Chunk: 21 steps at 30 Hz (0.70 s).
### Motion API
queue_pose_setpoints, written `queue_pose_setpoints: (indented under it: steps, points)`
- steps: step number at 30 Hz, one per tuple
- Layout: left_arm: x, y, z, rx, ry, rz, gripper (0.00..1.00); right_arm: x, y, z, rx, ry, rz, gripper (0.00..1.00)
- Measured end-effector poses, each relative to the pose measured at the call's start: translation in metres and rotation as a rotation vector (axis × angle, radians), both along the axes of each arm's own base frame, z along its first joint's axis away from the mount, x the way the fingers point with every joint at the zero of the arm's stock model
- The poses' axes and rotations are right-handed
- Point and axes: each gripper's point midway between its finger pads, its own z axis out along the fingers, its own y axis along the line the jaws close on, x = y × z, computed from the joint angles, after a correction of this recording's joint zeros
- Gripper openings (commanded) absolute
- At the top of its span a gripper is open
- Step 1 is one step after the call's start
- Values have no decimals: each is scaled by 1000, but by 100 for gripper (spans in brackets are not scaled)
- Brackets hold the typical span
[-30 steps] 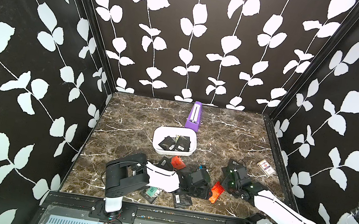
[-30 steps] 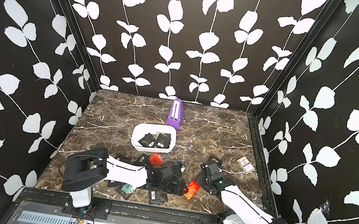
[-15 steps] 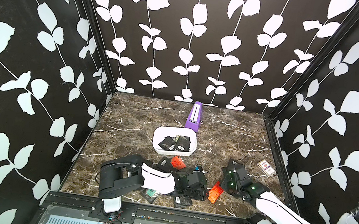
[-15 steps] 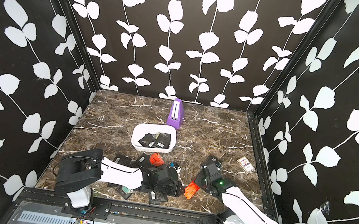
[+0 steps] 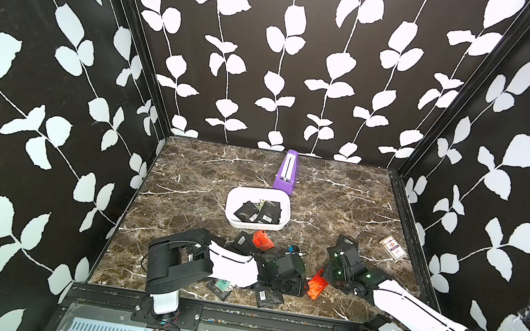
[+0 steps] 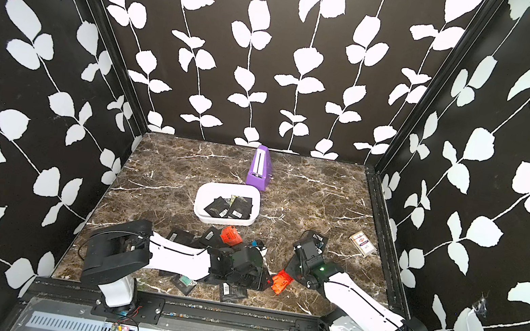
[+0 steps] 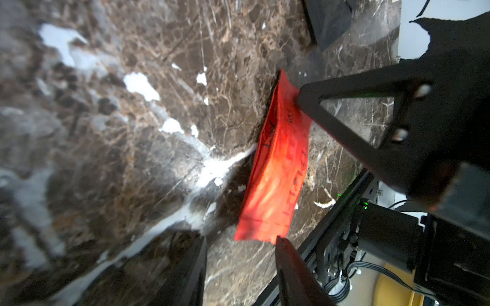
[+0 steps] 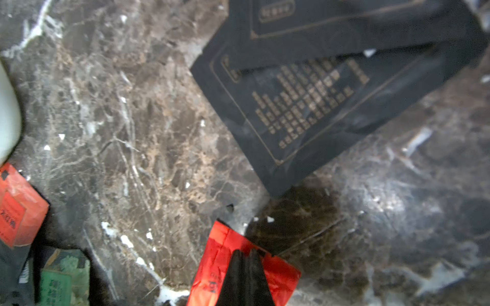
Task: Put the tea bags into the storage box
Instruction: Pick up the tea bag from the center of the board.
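Note:
My right gripper (image 8: 245, 254) is shut on a red-orange tea bag (image 8: 214, 267), which it holds tilted just over the marble near the front, seen in both top views (image 5: 316, 286) (image 6: 281, 281). My left gripper (image 7: 240, 242) faces that same red-orange tea bag (image 7: 278, 164) with its jaws open and nothing between them. One of its fingertips (image 7: 281, 243) is at the bag's near corner. The white storage box (image 5: 261, 191) (image 6: 230, 188) sits mid-table with black tea bags (image 5: 258, 211) inside. More tea bags lie around the left arm: red-orange (image 5: 261, 240), black (image 5: 269, 297), green (image 5: 222, 284).
A long purple box (image 5: 286, 173) stands just behind the storage box. A small card pack (image 5: 393, 248) lies near the right wall. In the right wrist view, black sachets (image 8: 305, 106), another red one (image 8: 16, 209) and a green one (image 8: 58, 286) lie close by.
The left arm has shifted slightly leftward and lower at its elbow. The right gripper keeps the red-orange tea bag in about the same spot.

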Motion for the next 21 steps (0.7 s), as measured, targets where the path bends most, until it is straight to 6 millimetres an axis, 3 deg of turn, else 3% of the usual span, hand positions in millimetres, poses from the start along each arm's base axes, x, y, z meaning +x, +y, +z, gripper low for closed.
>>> queue_pose_setpoints:
  steps: [11, 21]
  points:
    - [-3, -6, 0, -19, 2, -5, 45, 4, 1, -1, 2, -19, -8, 0]
    - [-3, -25, -4, -44, 21, -9, 27, 5, 1, -1, 5, -28, -9, 0]
